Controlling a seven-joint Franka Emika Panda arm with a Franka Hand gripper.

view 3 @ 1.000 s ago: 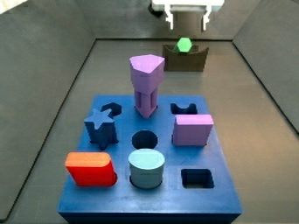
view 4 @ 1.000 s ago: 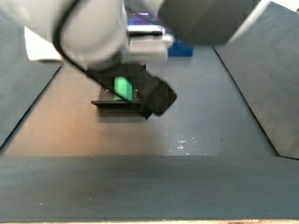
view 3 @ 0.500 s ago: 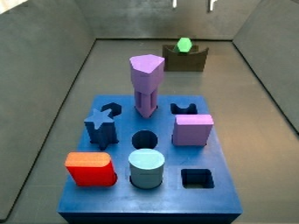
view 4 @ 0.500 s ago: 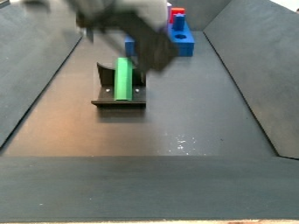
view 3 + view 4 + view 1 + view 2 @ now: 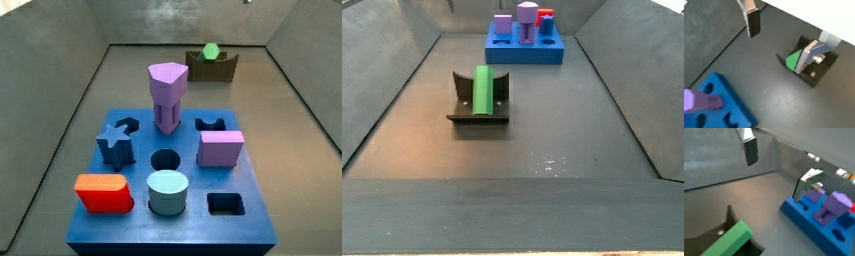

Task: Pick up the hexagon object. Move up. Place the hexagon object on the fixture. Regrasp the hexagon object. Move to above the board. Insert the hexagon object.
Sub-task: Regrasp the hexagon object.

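Although neither side view shows the arm at all, both wrist views catch the gripper high above the tray floor, its two silver fingers spread wide with nothing between them. Only part of the hexagon object shows in one wrist view, a green patch half covered by a finger, and in the other wrist view its far end runs out of frame. Both side views show what the wrist views cannot: the whole green bar leaning at a slant in the notch of the fixture, seen lengthwise in one and end-on in the other, where the fixture sits beyond the board near the back wall. That side view also lays out the board's pieces, with the purple pillar upright near its far edge, the teal cylinder and the red block at its near edge; the other side view shows the board small and far behind the fixture, its pieces hard to tell apart. Half a second ago a blurred arm crossed above the fixture in that view; it has since left both side views, and the bar lies where it did.
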